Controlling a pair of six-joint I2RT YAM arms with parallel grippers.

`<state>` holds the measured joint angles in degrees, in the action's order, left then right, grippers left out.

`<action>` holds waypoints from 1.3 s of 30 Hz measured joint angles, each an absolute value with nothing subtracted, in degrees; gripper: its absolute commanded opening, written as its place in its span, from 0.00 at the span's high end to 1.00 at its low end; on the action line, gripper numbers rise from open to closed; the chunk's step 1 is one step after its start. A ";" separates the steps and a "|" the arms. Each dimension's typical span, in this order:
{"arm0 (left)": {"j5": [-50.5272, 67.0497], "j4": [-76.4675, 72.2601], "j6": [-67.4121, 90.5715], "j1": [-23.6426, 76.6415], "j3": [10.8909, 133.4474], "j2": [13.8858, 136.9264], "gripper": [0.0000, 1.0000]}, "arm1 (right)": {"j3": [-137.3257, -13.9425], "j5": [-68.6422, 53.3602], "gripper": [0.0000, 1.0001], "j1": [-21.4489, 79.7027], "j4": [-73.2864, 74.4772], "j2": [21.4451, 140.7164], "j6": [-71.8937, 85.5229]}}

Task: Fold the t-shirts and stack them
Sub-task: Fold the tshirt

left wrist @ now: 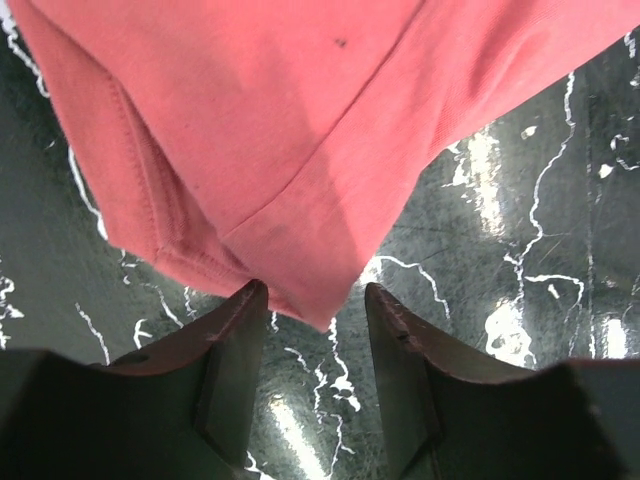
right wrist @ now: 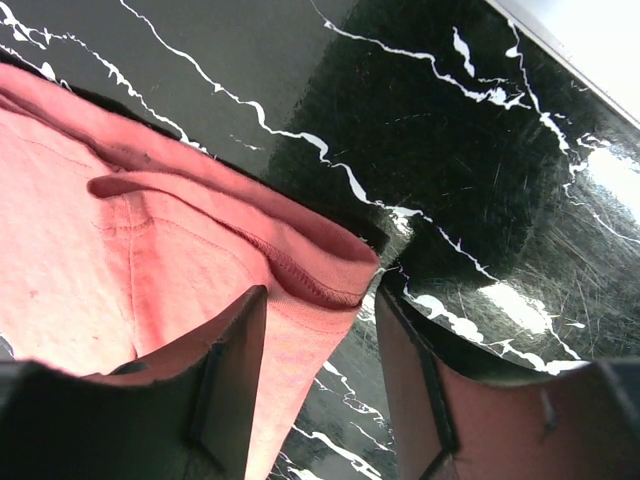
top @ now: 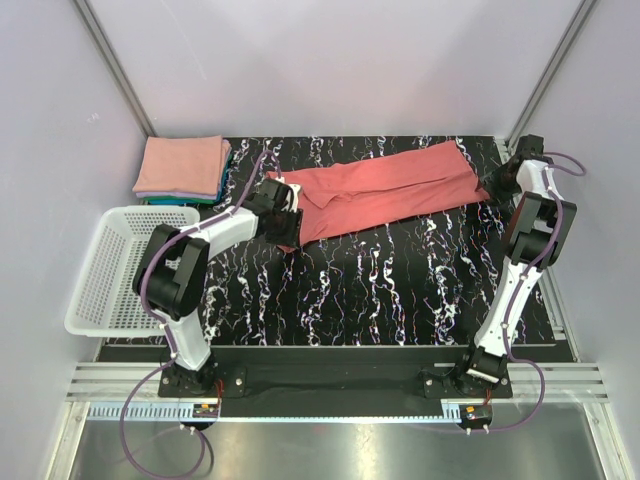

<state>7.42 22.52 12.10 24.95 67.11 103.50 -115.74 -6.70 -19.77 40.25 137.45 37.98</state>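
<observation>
- top view: the coral-red t-shirt (top: 385, 190) lies as a long folded band across the far part of the black marbled table (top: 380, 290), reaching from the left gripper (top: 288, 215) to the right gripper (top: 497, 182). a stack of folded t-shirts (top: 182, 167), salmon over teal, sits in the far left corner, just beyond the white basket (top: 105, 270).
- left wrist: the fingers (left wrist: 235, 345) stand apart, with a corner of the red cloth between their tips, not clamped.
- right wrist: the fingers (right wrist: 230, 370) stand apart, and the shirt's hemmed end lies in the gap on the table.
</observation>
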 measured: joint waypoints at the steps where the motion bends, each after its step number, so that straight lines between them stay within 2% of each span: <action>1: 7.42 22.33 12.27 25.02 67.11 103.59 0.60 | -115.72 -6.70 0.47 -19.79 40.25 137.45 38.00; 3: 7.40 22.26 12.36 25.21 67.11 103.79 0.66 | -115.57 -6.70 0.55 -19.79 40.12 137.45 37.98; 5: 7.09 22.41 12.51 25.30 67.11 103.90 0.74 | -115.28 -6.70 0.68 -19.79 40.03 137.45 37.85; 6: 6.90 22.68 12.36 25.34 67.11 103.90 0.78 | -115.20 -6.68 0.78 -19.81 40.05 137.45 37.69; 7: 6.79 22.79 12.25 25.36 67.11 103.90 0.88 | -115.13 -6.63 0.84 -19.84 40.07 137.45 37.80; 8: 6.63 22.92 12.25 25.43 67.11 103.90 0.93 | -115.04 -6.59 0.88 -19.84 40.10 137.45 37.60; 9: 6.44 23.22 12.03 25.45 67.11 103.90 0.97 | -115.04 -6.57 0.97 -19.84 40.18 137.45 37.36; 10: 6.13 23.57 11.68 25.45 67.11 103.90 1.00 | -115.04 -6.52 1.00 -19.84 40.18 137.45 37.01; 19: 3.07 28.16 7.53 24.99 68.31 103.88 1.00 | -112.44 -5.45 1.00 -19.84 40.05 136.03 34.02; 39: 4.93 36.47 5.93 21.32 69.71 103.90 1.00 | -88.60 0.08 1.00 -19.88 41.28 119.94 30.20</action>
